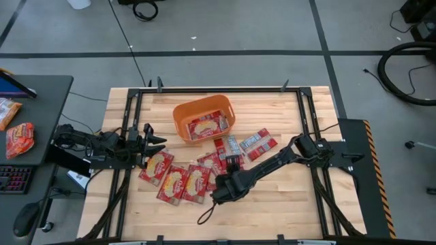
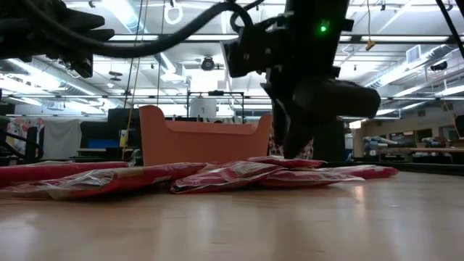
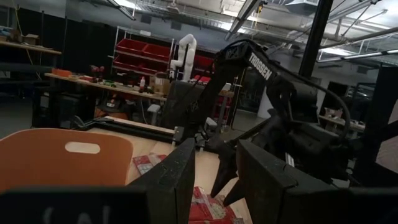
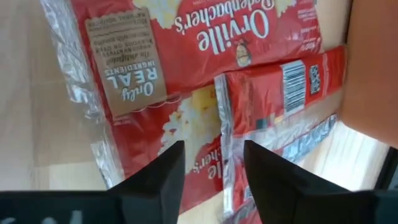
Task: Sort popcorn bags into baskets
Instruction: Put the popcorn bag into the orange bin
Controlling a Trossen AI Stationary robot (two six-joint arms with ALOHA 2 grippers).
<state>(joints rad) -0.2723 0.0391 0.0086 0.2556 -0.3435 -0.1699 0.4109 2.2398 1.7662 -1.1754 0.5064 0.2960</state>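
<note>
The orange basket (image 1: 204,119) (image 2: 203,134) stands at the table's far middle with red popcorn bags (image 1: 206,126) lying inside. Several more red bags (image 1: 182,180) (image 2: 217,174) lie flat and overlapping on the wood, near of the basket. My right gripper (image 1: 233,163) (image 4: 211,168) is open, pointing down just over two overlapping bags (image 4: 186,74). One bag's sealed edge (image 4: 222,124) runs between its fingers. In the low view it (image 2: 293,141) stands low over the pile, and I cannot tell if it touches. My left gripper (image 1: 160,144) (image 3: 217,186) is open, level, off the table, left of the bags.
One grey-backed bag lies to the near right of the basket, another just near of it. A black cord loop (image 1: 206,214) hangs in the air from my right gripper. A dark metal frame (image 1: 129,122) runs along the table's sides. Puffy orange-red snack packs (image 1: 19,139) sit on the side desk at left.
</note>
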